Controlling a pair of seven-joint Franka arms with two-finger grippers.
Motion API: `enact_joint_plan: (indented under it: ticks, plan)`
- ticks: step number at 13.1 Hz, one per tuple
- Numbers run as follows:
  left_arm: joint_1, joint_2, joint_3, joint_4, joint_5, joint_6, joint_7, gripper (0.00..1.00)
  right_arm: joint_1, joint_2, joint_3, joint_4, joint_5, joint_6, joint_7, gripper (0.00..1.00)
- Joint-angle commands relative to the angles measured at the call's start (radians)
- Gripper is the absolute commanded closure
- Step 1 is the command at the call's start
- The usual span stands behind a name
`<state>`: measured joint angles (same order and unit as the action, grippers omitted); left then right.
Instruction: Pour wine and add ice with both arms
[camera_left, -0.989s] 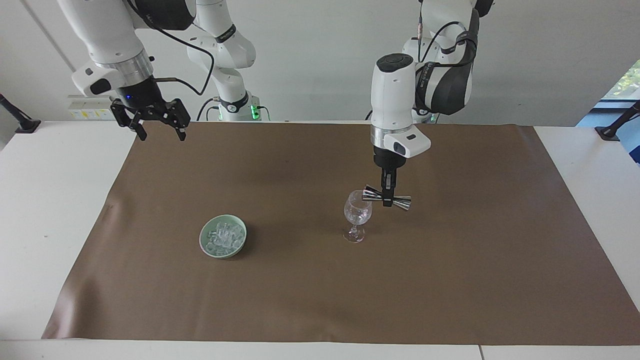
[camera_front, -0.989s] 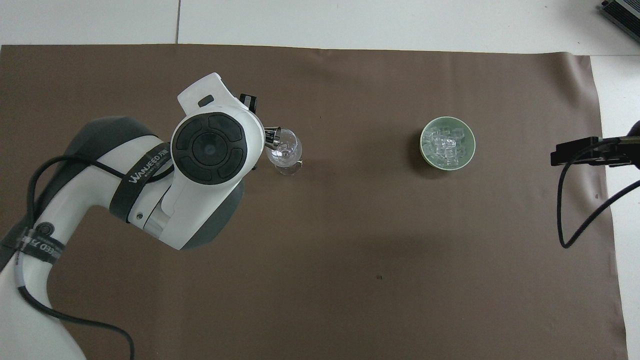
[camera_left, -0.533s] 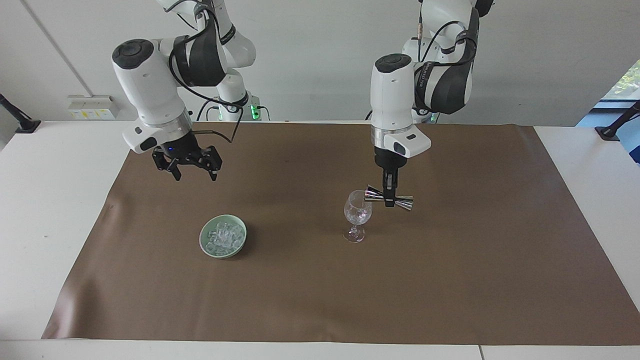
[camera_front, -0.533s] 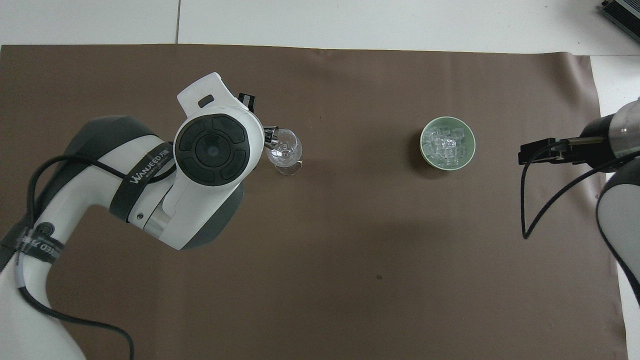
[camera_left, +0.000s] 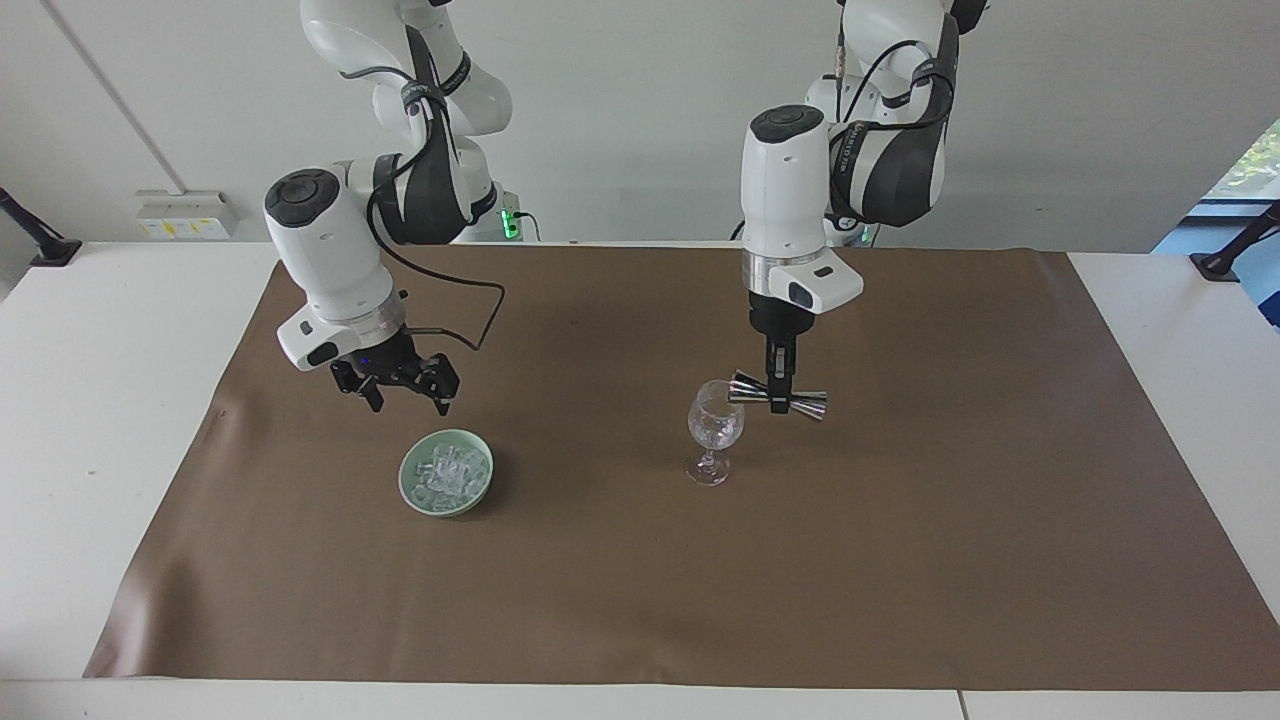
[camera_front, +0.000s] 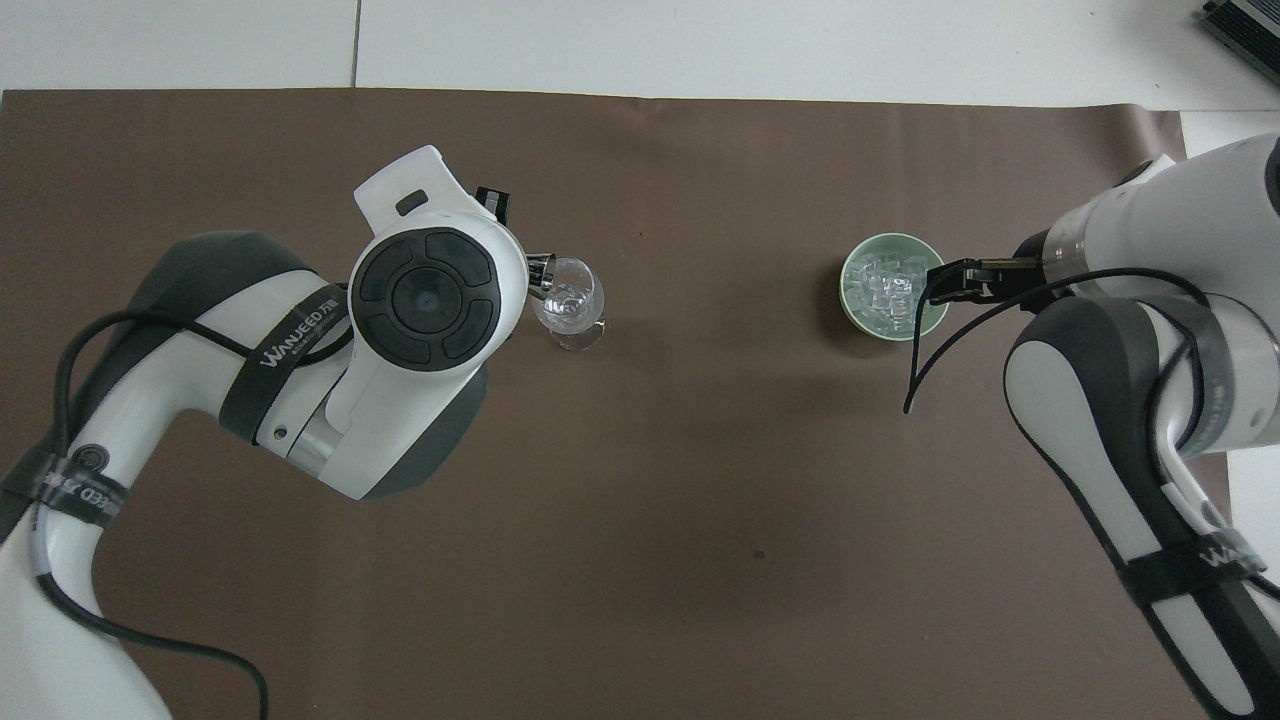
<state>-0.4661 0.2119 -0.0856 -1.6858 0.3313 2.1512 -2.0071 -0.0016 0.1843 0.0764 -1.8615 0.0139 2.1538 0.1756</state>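
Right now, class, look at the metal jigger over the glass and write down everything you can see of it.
The jigger is a shiny silver double cone, two flared cups joined at a narrow waist, metal by its look. The left gripper is shut on that waist from above and holds it in the air on its side, nearly level. One cup's mouth sits at the rim of the stemmed glass; the other points toward the left arm's end of the table. No stream is visible. In the overhead view the arm hides most of it.

Right claw (camera_front: 935, 285) over bowl (camera_front: 855, 305) of ice (camera_front: 885, 290).
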Motion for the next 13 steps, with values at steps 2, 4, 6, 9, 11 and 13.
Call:
enact_joint_plan:
  ticks: [2, 4, 6, 9, 11, 13]
  plan:
    - [-0.020, 0.010, 0.015, 0.025, 0.008, -0.014, -0.021, 1.00, 0.015, 0.046, 0.002, -0.012, 0.009, 0.075, 0.022, 0.00]
    - [-0.023, 0.012, 0.015, 0.025, 0.012, -0.019, -0.024, 1.00, 0.017, 0.079, 0.002, -0.012, 0.008, 0.116, 0.033, 0.00]
    - [-0.034, 0.014, 0.017, 0.025, 0.020, -0.025, -0.028, 1.00, 0.032, 0.118, 0.002, -0.012, -0.005, 0.159, 0.050, 0.00]
    - [-0.039, 0.014, 0.017, 0.025, 0.047, -0.027, -0.042, 1.00, 0.034, 0.167, 0.000, -0.012, -0.005, 0.225, 0.056, 0.00]
    - [-0.039, 0.014, 0.017, 0.025, 0.064, -0.028, -0.041, 1.00, 0.035, 0.167, 0.000, -0.012, -0.005, 0.230, 0.058, 0.00]
    - [-0.039, 0.014, 0.017, 0.025, 0.074, -0.030, -0.042, 1.00, 0.034, 0.167, 0.000, -0.012, -0.005, 0.229, 0.058, 0.03]
